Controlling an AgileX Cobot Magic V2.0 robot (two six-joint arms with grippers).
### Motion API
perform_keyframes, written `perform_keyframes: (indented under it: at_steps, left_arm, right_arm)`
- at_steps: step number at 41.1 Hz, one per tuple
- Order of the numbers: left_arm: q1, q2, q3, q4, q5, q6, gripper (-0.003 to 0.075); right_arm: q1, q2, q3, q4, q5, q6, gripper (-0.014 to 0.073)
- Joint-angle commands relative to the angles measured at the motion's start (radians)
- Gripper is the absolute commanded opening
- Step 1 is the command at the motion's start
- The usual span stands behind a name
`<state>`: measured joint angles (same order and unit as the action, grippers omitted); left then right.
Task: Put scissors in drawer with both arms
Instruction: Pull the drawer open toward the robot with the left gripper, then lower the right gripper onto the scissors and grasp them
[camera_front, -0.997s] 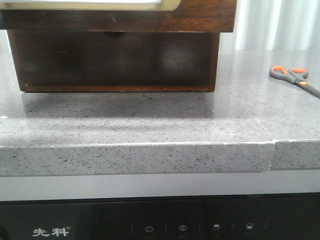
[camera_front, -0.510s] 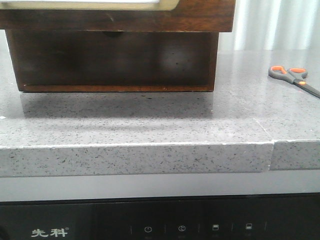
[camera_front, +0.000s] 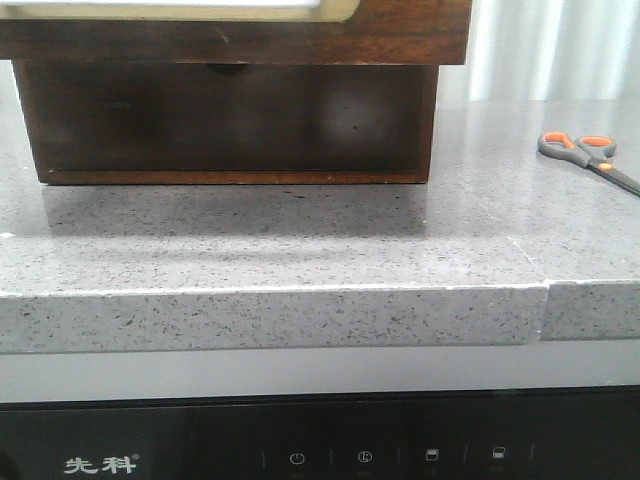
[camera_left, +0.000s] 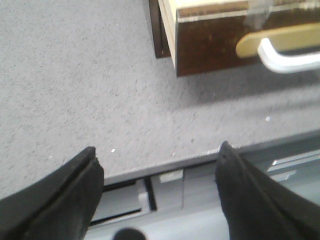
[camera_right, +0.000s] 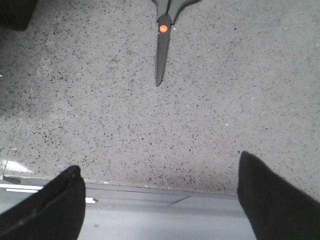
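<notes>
The scissors (camera_front: 588, 152), with dark grey handles and orange-lined loops, lie flat on the grey speckled counter at the far right. In the right wrist view the scissors (camera_right: 162, 35) point their dark blade toward my open, empty right gripper (camera_right: 159, 162), which hovers over the counter's front edge, well short of the blade tip. The drawer (camera_front: 400, 35) is the dark brown front at the top, with a cream rim, and it juts forward over the plainer front below. My left gripper (camera_left: 158, 148) is open and empty over the counter edge, apart from the drawer (camera_left: 210, 45) and its white handle (camera_left: 285, 59). Neither arm shows in the front view.
The lower notched front (camera_front: 225, 120) of the wooden cabinet stands on the counter (camera_front: 300, 240) at the back left. The counter's front edge (camera_front: 270, 315) has a seam at the right. A black appliance panel (camera_front: 300, 450) sits below it.
</notes>
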<state>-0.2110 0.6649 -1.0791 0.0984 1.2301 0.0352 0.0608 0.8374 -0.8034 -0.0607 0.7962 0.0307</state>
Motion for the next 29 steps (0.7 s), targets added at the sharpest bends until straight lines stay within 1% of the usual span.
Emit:
perform_keyframes:
  at_steps: [1, 4, 8, 13, 18, 24, 29]
  left_arm:
    - [-0.068, 0.004, -0.027, 0.142, 0.0, -0.076, 0.0459]
    - [-0.085, 0.004, -0.024, 0.203, 0.011, -0.098, 0.0459]
    - [-0.121, 0.004, -0.024, 0.211, -0.005, -0.101, 0.0459]
    - [-0.211, 0.004, -0.024, 0.175, -0.036, -0.096, 0.0459]
    - [-0.306, 0.004, -0.024, 0.124, -0.112, -0.094, 0.0459]
    - [-0.378, 0.004, -0.024, 0.076, -0.197, -0.094, 0.0459]
    - [-0.408, 0.004, -0.024, 0.043, -0.257, -0.094, 0.0459]
  right_arm:
    - [0.001, 0.066, -0.094, 0.003, -0.01, -0.01, 0.0634]
    - [0.001, 0.122, -0.139, 0.01, 0.003, -0.01, 0.0634]
    - [0.001, 0.203, -0.199, 0.013, 0.04, -0.01, 0.0634]
    - [-0.008, 0.314, -0.286, 0.014, 0.063, -0.001, 0.0634]
    - [-0.04, 0.426, -0.362, 0.055, 0.089, -0.003, 0.0634]
    - [-0.042, 0.551, -0.462, 0.082, 0.121, -0.041, 0.0634]
    - [-0.042, 0.656, -0.545, 0.079, 0.157, -0.046, 0.0634]
